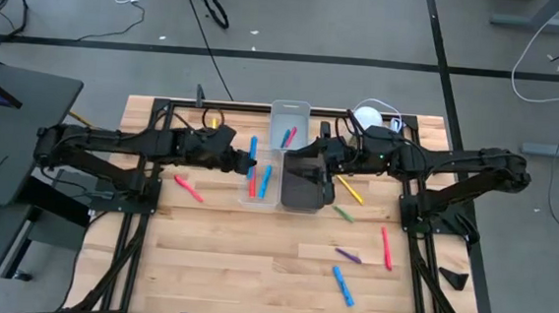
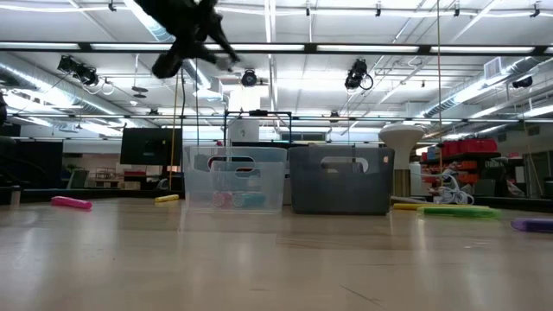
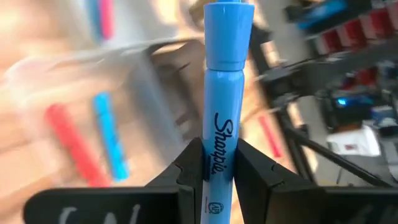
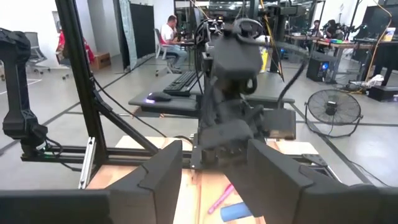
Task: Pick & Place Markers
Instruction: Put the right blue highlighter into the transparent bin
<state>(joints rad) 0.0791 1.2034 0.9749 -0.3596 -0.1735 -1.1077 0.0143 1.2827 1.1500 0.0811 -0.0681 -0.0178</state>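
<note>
My left gripper (image 1: 243,158) comes in from the table's left and is shut on a light blue marker (image 1: 252,153) over the left wall of the clear bin (image 1: 303,109). That marker fills the left wrist view (image 3: 219,93). My right gripper (image 4: 217,180) stands open and bare above the dark bin (image 1: 302,193), facing the left arm. Inside the clear bin lie a red marker (image 1: 252,182) and a blue one (image 1: 266,180), with two more in a separate bin behind it. My left gripper pinches the blue marker's barrel (image 3: 217,163) between its two fingers (image 3: 189,177), well away from the cap end (image 3: 229,31). The fingers come from the table's left, slanting down, and lie across the marker. It is lifted clear above the clear bin.
Loose markers lie on the wood: pink (image 1: 189,187) to the left of the bins, yellow (image 1: 351,191) and green (image 1: 343,213) to the right of the dark bin, purple (image 1: 348,253), red (image 1: 387,248) and blue (image 1: 343,284) nearer the front right. A person sits at a desk (image 4: 168,34) beyond the table.
</note>
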